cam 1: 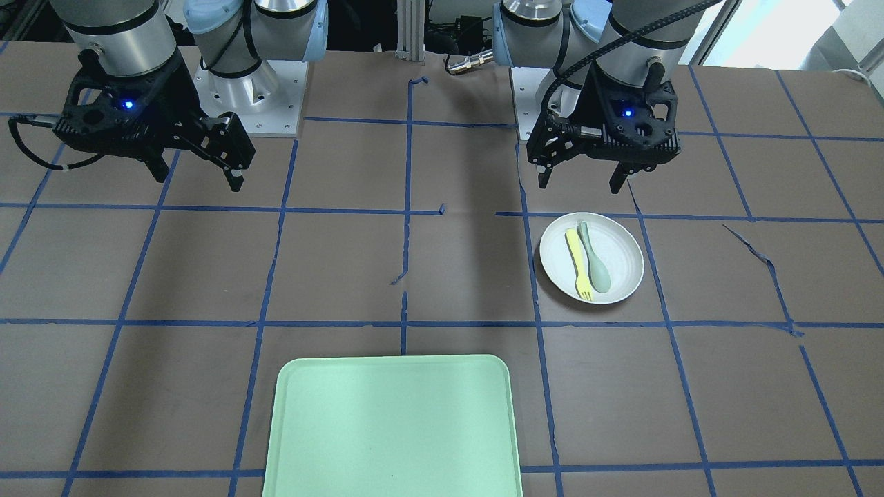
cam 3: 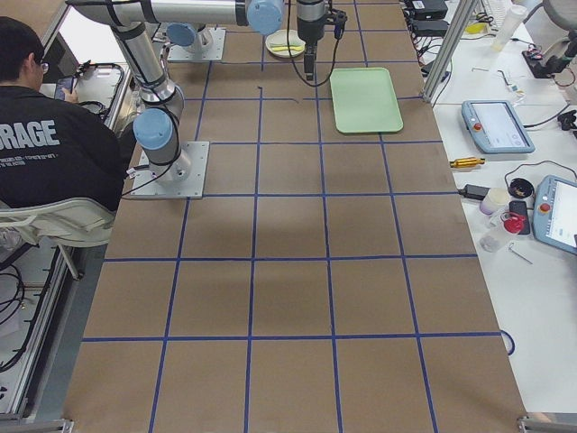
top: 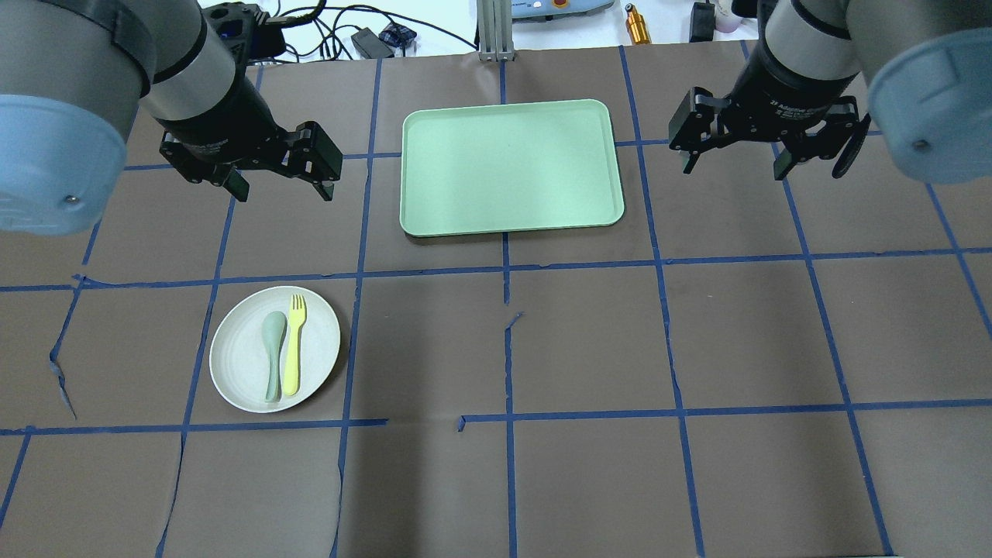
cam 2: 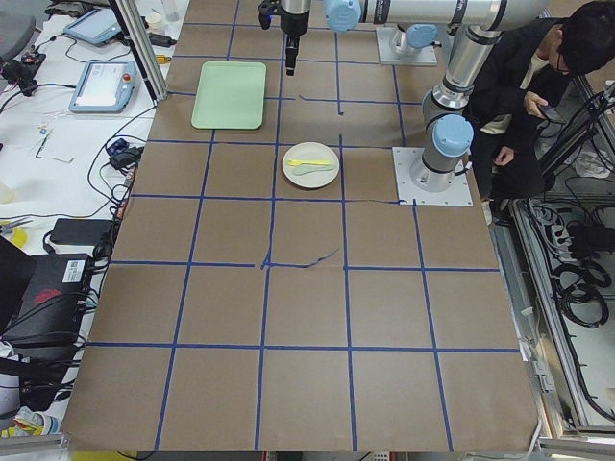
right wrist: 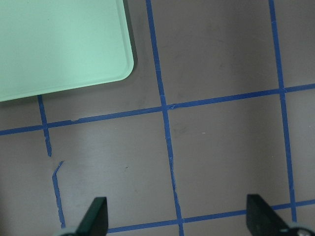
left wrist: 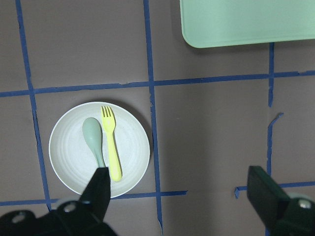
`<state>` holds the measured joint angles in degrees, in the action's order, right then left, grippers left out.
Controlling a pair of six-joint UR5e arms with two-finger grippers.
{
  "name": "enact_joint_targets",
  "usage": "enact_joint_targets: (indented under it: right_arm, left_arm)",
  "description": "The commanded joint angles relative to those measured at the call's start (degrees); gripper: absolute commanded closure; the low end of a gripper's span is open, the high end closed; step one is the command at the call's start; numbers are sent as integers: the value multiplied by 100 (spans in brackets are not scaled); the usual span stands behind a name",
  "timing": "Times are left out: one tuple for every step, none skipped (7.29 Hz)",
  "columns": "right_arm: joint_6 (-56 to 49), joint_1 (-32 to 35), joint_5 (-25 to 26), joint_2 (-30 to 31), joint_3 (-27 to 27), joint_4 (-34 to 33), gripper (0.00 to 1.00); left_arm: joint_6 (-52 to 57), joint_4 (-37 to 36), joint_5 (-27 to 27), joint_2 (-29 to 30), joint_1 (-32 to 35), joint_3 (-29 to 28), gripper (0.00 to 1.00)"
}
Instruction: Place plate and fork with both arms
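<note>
A round white plate (top: 232, 364) with faint concentric ridges sits on the robot's left half of the brown, blue-taped tabletop (top: 589, 349), well back from the far edge. Across it lie a slim pale yellow fork (top: 294, 345), its short tines pointing at that edge, and a grey-green spoon (top: 273, 349) just beside it. A mint-green tray (top: 511, 167) rests near the middle of the far edge. The left gripper (top: 284, 191) and right gripper (top: 733, 169) hang above the table either side of the tray, jaws spread, holding nothing.
</note>
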<state>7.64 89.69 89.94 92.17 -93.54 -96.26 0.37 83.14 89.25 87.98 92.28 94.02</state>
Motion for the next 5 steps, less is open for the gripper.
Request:
enact_joint_targets:
  right_arm:
    - [0, -4, -3, -6, -6, -7, 0]
    - [0, -4, -12, -6, -15, -7, 0]
    - [0, 5, -12, -6, -24, -16, 0]
    - [0, 5, -21, -15, -15, -16, 0]
    - [0, 5, -21, -15, -24, -16, 0]
  left_arm:
    - [199, 35, 100, 26, -174, 194, 4]
    - [653, -104, 92, 43, -680, 744, 6]
    - [997, -593, 101, 9, -1190, 1385, 9]
    - [1453, -1459, 101, 61, -1595, 2018, 10]
    - [2162, -2190, 57, 87, -2148, 2685, 12]
